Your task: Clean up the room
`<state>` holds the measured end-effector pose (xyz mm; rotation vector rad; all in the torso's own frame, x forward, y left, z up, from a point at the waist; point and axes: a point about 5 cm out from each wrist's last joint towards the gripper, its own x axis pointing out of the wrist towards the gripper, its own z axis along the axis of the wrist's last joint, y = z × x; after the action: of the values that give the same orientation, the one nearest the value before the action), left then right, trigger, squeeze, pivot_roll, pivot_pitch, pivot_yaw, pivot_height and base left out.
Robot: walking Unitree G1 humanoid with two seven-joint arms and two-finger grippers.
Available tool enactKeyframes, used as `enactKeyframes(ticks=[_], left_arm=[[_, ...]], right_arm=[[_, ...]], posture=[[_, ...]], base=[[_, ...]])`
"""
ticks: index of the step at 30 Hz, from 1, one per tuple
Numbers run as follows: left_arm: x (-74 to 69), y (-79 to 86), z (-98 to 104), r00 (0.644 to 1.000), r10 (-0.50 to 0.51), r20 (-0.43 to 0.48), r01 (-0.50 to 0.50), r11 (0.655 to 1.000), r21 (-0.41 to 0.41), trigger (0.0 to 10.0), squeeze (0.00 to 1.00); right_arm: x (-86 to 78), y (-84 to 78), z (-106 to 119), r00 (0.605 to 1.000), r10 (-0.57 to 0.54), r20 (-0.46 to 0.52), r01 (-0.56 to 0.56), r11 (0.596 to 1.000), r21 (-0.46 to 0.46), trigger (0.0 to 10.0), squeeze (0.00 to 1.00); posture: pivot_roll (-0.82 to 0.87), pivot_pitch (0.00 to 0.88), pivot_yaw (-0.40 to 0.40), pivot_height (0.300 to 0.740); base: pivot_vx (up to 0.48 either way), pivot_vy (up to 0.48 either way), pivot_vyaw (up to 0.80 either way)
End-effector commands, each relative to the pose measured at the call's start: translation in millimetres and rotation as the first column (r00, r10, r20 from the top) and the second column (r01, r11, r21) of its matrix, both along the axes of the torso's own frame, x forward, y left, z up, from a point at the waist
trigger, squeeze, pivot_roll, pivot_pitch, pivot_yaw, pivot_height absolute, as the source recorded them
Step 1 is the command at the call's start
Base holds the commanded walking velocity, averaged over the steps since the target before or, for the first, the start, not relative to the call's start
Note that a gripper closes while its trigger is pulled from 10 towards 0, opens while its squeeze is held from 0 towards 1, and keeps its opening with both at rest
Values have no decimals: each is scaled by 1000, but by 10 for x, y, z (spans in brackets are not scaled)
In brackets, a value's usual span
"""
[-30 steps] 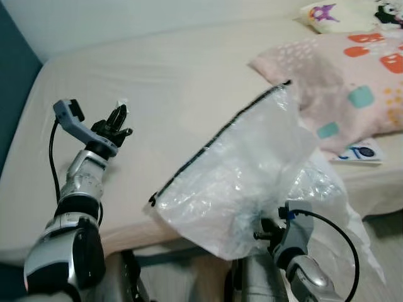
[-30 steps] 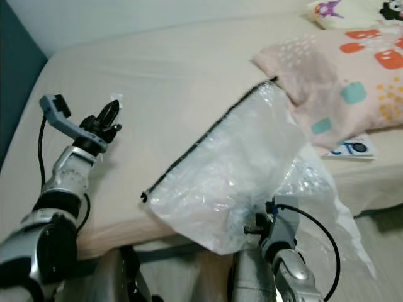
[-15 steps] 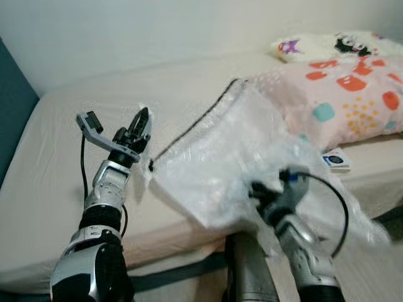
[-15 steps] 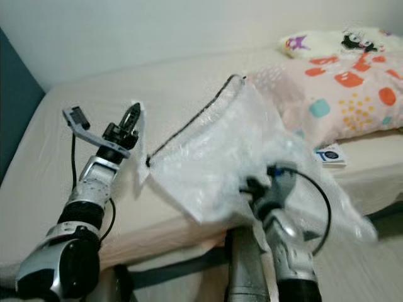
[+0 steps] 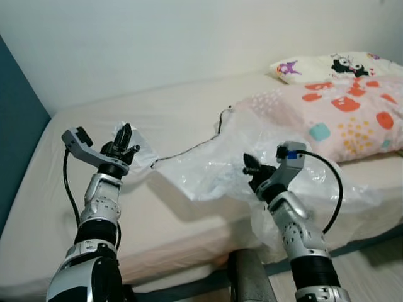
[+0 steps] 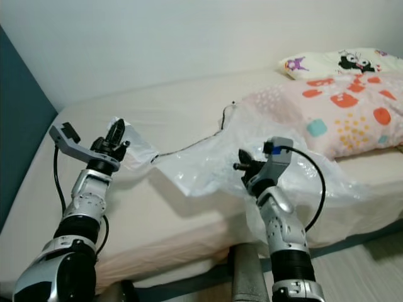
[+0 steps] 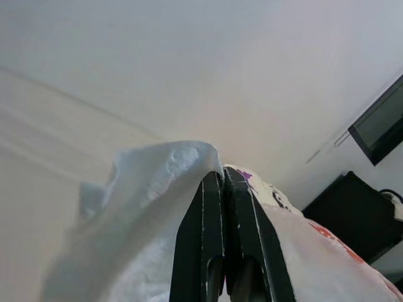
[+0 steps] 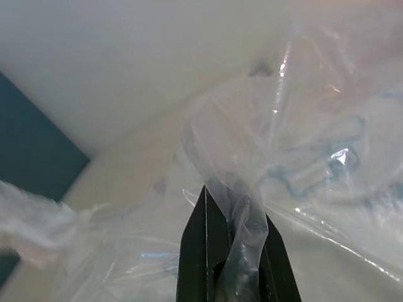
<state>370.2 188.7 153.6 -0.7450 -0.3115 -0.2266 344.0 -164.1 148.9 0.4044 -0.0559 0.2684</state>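
- Plastic bag (image 5: 214, 167), large and clear with a dark edging along its mouth, is stretched above the bed (image 5: 176, 113) between the two pincers.
- Left pincer (image 5: 124, 139) is raised over the left part of the mattress; the left wrist view shows its black fingers (image 7: 208, 251) pressed together with a whitish corner of the bag pinched between them.
- Right pincer (image 5: 250, 168) is held up near the front edge of the bed, pointing toward the left pincer; in the right wrist view its fingers (image 8: 201, 258) are closed tight on a gathered fold of the clear film.
- Between the two grips the bag's dark rim sags in a shallow curve and then climbs toward the pillows.
- From the right pincer the rest of the bag spills down over the bed's front edge and lies against the pink pillow (image 5: 340, 113).
- Behind the pink pillow, against the wall, lies a cream pillow (image 5: 327, 66) with cartoon figures.
- Bed wears a plain beige sheet, and a dark teal wall (image 5: 16, 126) stands at its left side.
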Motion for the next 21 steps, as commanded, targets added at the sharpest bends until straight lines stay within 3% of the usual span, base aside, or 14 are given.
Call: enactKeyframes(ticks=[1,10,11,12,21], left_arm=[[-8,-68,-54,1000,-7,-23,7,1000,29,0,0],[-12,-116,-13,999,30,-11,-29,996,80,235,0],[-17,-118,-35,999,42,-20,-40,996,79,8588,0],[-23,-119,-57,998,51,-29,-49,996,76,10000,0],[-56,-121,-131,996,72,-55,-67,994,90,10000,0]], right_arm=[[29,-32,113,999,3,53,-4,999,37,10000,0],[106,-54,283,993,32,111,-39,997,62,10000,0],[111,-56,273,994,35,105,-40,998,52,10000,0],[114,-60,262,994,34,100,-39,998,45,10000,0],[117,-65,166,997,32,69,-35,998,43,10000,0]], posture=[[-177,0,54,599],[-165,0,16,627],[-164,0,10,632],[-161,0,7,637],[-144,0,-3,665]], base=[[0,0,0],[0,0,0],[0,0,0],[0,0,0],[0,0,0]])
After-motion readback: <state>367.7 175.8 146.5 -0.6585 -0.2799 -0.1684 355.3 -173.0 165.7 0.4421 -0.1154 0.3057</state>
